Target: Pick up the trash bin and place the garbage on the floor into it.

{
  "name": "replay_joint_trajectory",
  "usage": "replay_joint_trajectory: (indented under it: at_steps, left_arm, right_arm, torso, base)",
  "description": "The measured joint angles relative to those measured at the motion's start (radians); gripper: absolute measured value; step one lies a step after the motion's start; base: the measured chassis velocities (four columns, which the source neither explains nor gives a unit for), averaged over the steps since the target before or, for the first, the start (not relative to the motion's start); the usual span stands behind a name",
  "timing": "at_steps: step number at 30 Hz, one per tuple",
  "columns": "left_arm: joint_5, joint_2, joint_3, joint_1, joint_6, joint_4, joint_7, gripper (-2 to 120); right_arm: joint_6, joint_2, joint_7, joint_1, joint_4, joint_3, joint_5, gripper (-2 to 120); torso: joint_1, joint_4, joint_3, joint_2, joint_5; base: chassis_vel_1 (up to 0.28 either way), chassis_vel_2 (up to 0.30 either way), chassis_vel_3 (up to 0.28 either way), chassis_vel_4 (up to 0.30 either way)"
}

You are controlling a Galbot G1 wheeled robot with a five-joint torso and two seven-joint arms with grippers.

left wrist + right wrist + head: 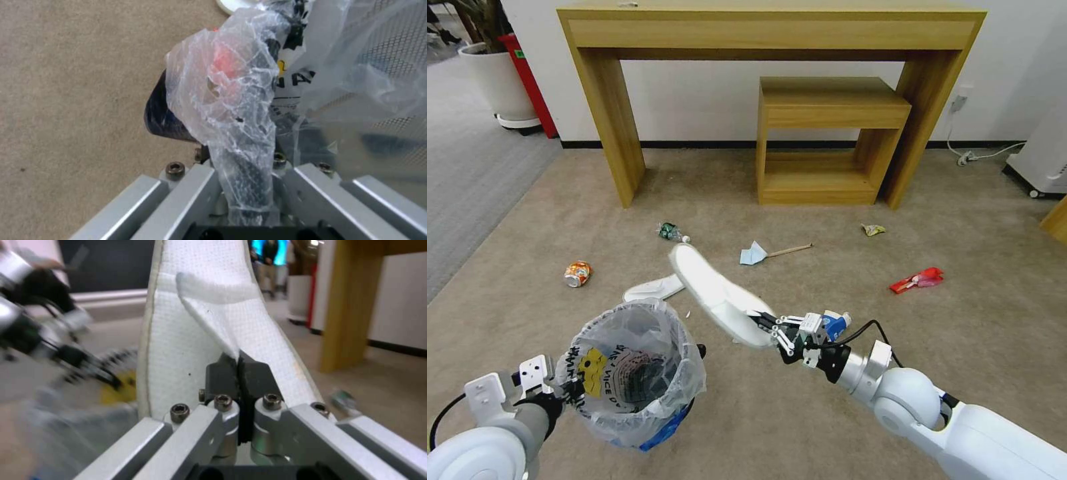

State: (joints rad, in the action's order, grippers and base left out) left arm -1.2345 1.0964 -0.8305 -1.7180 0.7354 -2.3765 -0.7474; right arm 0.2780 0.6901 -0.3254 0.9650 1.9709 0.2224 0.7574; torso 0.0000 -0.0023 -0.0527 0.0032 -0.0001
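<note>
My left gripper (pixel 564 390) is shut on the near rim of the trash bin (pixel 630 373), a small black bin lined with a crinkled plastic bag (pixel 222 83), and holds it low at the front left. Just right of the bin, my right gripper (pixel 768 328) is shut on the strap of a white slipper (pixel 714 293) and holds it tilted in the air. The right wrist view shows that gripper (pixel 240 370) pinching the slipper's strap (pixel 213 316). A second white slipper (pixel 654 288) lies on the beige floor (pixel 800 413) behind the bin.
Litter on the carpet: an orange can (pixel 578 273), a green-label bottle (pixel 670 232), a blue mask (pixel 752 254) with a wooden stick (pixel 790 251), a yellow wrapper (pixel 872 229), red packets (pixel 918 280), a blue-white cup (pixel 835 324). A wooden desk (pixel 774 40) and a stool (pixel 827 140) stand at the wall.
</note>
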Motion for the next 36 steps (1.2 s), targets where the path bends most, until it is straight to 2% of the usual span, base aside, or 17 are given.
replay_joint_trajectory:
  at_steps: [3, 7, 17, 23, 28, 36]
  left_arm:
    - [0.006, 0.003, 0.005, 0.0, 0.0, -0.001, 0.0, 1]
    - [0.012, 0.008, 0.008, 0.0, 0.0, -0.005, 0.002, 1]
    - [0.024, 0.017, 0.012, -0.01, 0.0, -0.015, 0.009, 1]
    - [0.03, 0.024, 0.014, -0.021, 0.0, -0.021, 0.011, 1]
    - [0.035, 0.03, 0.02, -0.021, 0.0, -0.022, 0.018, 1]
    - [0.04, 0.031, 0.024, -0.019, 0.0, -0.023, 0.024, 1]
  right_arm:
    - [0.007, 0.008, -0.086, -0.02, 0.021, 0.012, 0.07, 0]
    - [0.01, 0.017, -0.121, -0.041, 0.039, 0.034, 0.097, 0]
    - [0.019, 0.042, -0.128, -0.122, 0.061, 0.13, 0.105, 0]
    - [0.022, 0.068, -0.119, -0.243, 0.061, 0.219, 0.128, 0]
    - [0.028, 0.102, -0.105, -0.343, 0.043, 0.302, 0.155, 0]
    - [0.042, 0.154, -0.104, -0.418, -0.003, 0.392, 0.169, 0]
  torso:
    - [0.0, 0.0, 0.0, 0.0, 0.0]
    - [0.0, 0.0, 0.0, 0.0, 0.0001]
    - [0.0, -0.0001, 0.0, 0.0, 0.0001]
    - [0.0, 0.0001, 0.0, 0.0, -0.0001]
    - [0.0, 0.0001, 0.0, 0.0, 0.0]
    - [0.0, 0.0, 0.0, 0.0, 0.0]
  base:
    - [0.0, 0.0, 0.0, 0.0]
    - [0.0, 0.0, 0.0, 0.0]
    - [0.0, 0.0, 0.0, 0.0]
    - [0.0, 0.0, 0.0, 0.0]
    - [0.0, 0.0, 0.0, 0.0]
    - [0.0, 0.0, 0.0, 0.0]
